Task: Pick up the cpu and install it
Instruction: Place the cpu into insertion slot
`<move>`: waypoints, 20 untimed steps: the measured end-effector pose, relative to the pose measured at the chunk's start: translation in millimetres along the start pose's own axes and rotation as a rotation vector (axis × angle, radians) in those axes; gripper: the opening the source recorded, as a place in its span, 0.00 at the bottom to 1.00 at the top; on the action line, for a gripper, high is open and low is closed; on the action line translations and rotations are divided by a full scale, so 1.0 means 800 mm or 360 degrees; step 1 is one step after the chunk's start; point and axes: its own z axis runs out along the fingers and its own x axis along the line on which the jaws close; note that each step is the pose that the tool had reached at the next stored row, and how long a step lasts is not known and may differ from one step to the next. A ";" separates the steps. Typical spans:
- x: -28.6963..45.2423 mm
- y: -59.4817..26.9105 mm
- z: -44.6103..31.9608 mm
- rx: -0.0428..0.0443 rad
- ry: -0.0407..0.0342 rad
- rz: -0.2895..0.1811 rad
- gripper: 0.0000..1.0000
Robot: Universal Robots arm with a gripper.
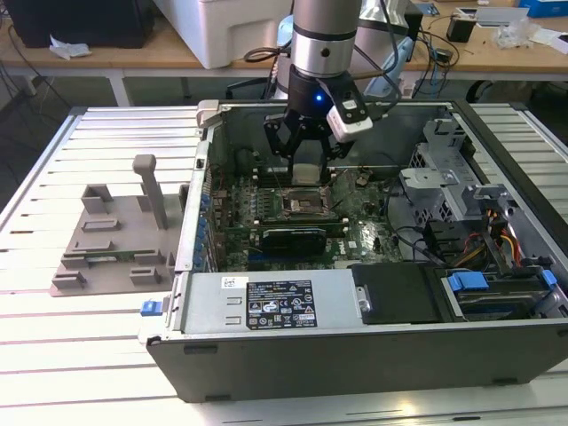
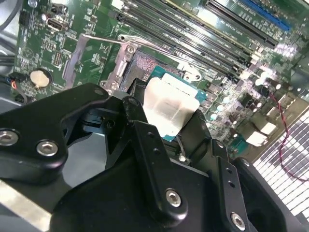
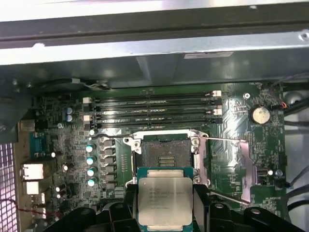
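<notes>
One grey tray (image 1: 111, 240) sits on the slatted table (image 1: 71, 355) at the exterior view's left, its blocks standing upright. Right of it, filling the middle of the frame, an open case (image 1: 355, 355) lies on its side with the green board (image 1: 355, 240) exposed. Above the centre of that board hangs the gripper (image 1: 302, 173), arm coming down from the top of the frame. Further toward the exterior view's right stands a drive cage (image 1: 444, 169).

In the first wrist view the fingers (image 3: 200, 205) are closed on the cpu (image 3: 165, 199), pressing two opposite edges with its silver top facing the camera. The chip hangs just short of the socket (image 3: 164, 157) and clear of it. The socket's frame is open and its thin lever (image 3: 222, 141) is swung out to the side.

To my eye the cpu is light, thin and quite stiff, with a smooth metal lid that would slip under a loose grip. The edges look like the right place to hold it. I'd guess the underside and the socket contacts are delicate, so it wants keeping level.
</notes>
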 end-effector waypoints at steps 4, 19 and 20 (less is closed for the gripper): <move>0.0000 0.000 0.0000 -0.0001 0.0001 0.0123 0.54; -0.0001 0.000 0.0000 0.0011 0.0002 0.0532 0.54; -0.0001 0.000 0.0001 0.0016 0.0002 0.0577 0.54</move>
